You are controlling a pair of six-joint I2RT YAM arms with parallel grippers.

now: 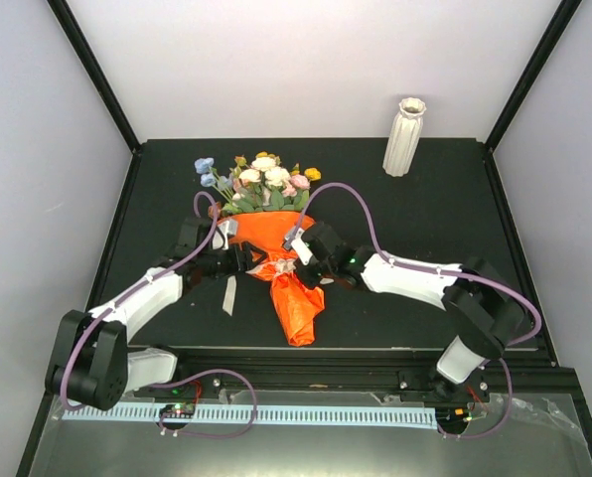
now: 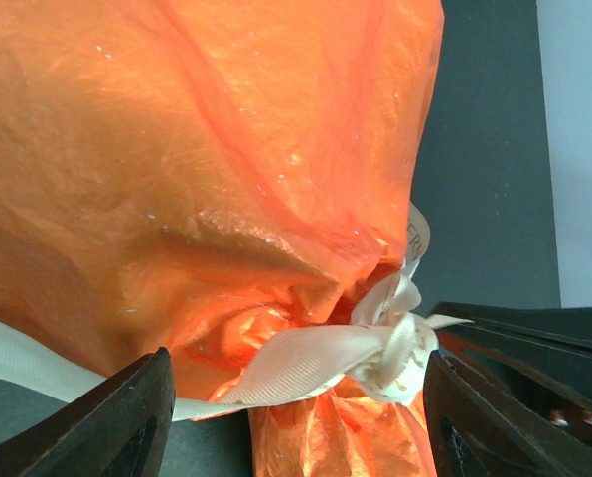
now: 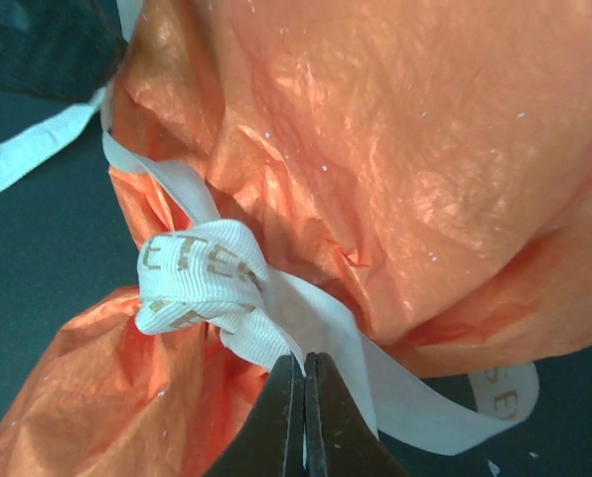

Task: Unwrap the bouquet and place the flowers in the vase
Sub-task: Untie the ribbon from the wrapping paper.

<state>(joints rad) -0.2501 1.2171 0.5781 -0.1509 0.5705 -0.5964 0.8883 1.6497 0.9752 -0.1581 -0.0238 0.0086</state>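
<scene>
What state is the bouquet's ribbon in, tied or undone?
Tied: the ribbon is knotted tight around the orange paper, which bunches at the neck in both wrist views.

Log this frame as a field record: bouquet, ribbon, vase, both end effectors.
bouquet: wrapped, lying on the table, flowers toward the far edge
ribbon: knotted around the wrap's neck
vase: upright at the far right, no flowers in it
left end effector: open, straddling the tied neck
right end effector: shut, tips at the ribbon beside its knot
</scene>
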